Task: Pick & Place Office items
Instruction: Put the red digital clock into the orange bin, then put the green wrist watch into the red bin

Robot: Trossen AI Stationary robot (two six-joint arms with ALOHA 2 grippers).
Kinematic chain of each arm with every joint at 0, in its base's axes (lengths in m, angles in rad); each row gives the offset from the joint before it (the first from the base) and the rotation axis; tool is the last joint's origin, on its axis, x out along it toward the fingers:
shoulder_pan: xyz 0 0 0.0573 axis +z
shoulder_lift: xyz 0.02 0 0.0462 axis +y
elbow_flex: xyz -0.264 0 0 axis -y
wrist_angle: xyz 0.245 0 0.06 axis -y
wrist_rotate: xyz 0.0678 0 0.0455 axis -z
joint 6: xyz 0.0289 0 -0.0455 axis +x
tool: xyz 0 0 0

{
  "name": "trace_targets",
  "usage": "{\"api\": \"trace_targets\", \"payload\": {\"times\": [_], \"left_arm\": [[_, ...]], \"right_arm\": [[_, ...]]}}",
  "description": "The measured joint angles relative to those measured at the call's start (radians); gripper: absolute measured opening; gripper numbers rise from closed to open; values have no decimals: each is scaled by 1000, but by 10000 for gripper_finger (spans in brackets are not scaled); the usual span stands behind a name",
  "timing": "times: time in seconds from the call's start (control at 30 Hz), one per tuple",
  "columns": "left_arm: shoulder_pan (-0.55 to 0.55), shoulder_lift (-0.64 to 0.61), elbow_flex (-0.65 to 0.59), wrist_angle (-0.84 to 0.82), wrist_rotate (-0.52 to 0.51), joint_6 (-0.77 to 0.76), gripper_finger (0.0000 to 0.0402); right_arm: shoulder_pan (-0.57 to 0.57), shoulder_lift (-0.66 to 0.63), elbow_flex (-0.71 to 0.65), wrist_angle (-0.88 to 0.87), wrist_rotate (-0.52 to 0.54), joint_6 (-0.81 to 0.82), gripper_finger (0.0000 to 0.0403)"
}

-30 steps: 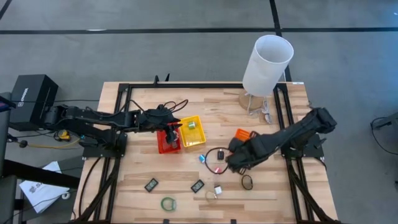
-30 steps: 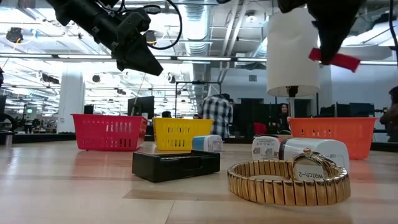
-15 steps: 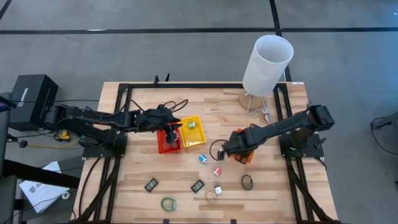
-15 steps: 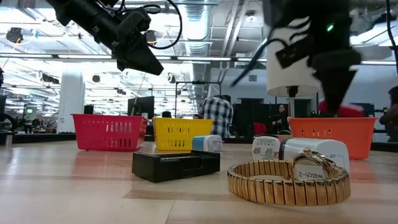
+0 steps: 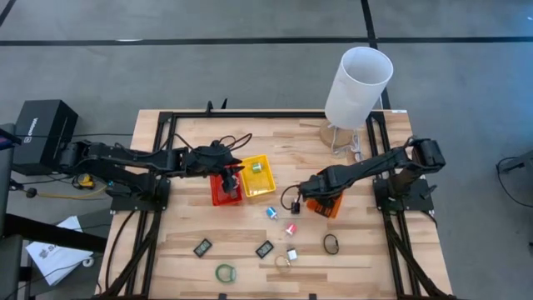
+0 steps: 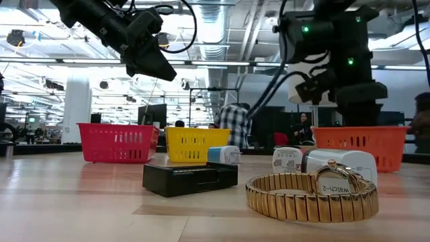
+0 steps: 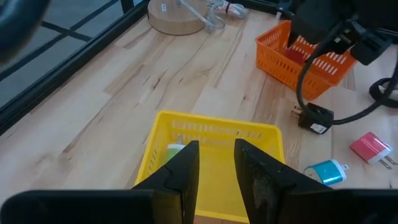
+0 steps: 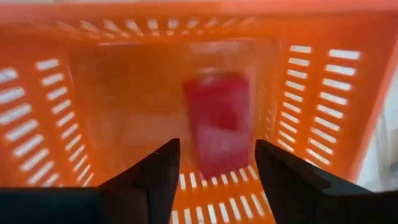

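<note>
My right gripper [image 8: 217, 148] is open and points down into the orange tray [image 8: 74, 93], over that tray in the high view [image 5: 320, 198]. A red block [image 8: 217, 118], blurred, lies in the tray between and beyond the fingers, apart from them. My left gripper [image 7: 216, 152] hovers over the yellow tray [image 7: 186, 124] and red tray [image 5: 223, 192], its fingers a narrow gap apart and holding nothing. Small items lie on the boards near the front: a green ring [image 5: 225, 272], a black ring [image 5: 331, 243], two black clips [image 5: 202, 247], a blue piece [image 5: 271, 212] and a pink piece [image 5: 291, 227].
A tall white cylinder [image 5: 358, 83] stands on a round wooden base at the far right. A black plug lies beside the orange tray. In the low view a gold watch band [image 6: 312, 195] and a black box [image 6: 190, 178] sit close to the camera. People stand in the room behind.
My right gripper, carrying the red block, has moved from above the loose items toward the table's far edge and down into the orange tray. The red block, held high a second ago, now shows inside the tray.
</note>
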Motion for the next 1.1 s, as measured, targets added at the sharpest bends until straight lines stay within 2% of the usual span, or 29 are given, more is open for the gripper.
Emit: {"api": "trace_targets", "payload": {"times": [0.13, 0.3, 0.37, 0.53, 0.7, 0.83, 0.97, 1.1], "left_arm": [[-21, 0, 0, 0, 0, -22, 95], [-68, 0, 0, 0, 0, -22, 95], [-91, 0, 0, 0, 0, -23, 95], [-157, 0, 0, 1, 0, -23, 95], [-233, 0, 0, 8, 1, -36, 95], [-293, 0, 0, 15, 0, -154, 95], [-367, 0, 0, 26, 0, -198, 95], [-447, 0, 0, 98, -24, -199, 95]], "right_arm": [[-5, 0, 11, -3, 0, -6, 215], [-4, 0, 87, -32, -1, -16, 218], [-2, 0, 131, -72, -18, -75, 216], [33, -18, 223, -111, -135, -290, 210], [87, -91, 269, -95, -123, -298, 206], [163, -181, 269, -37, -73, -299, 204], [247, -284, 216, 124, -9, -413, 203], [310, -400, 9, 518, -56, -564, 203]]}}
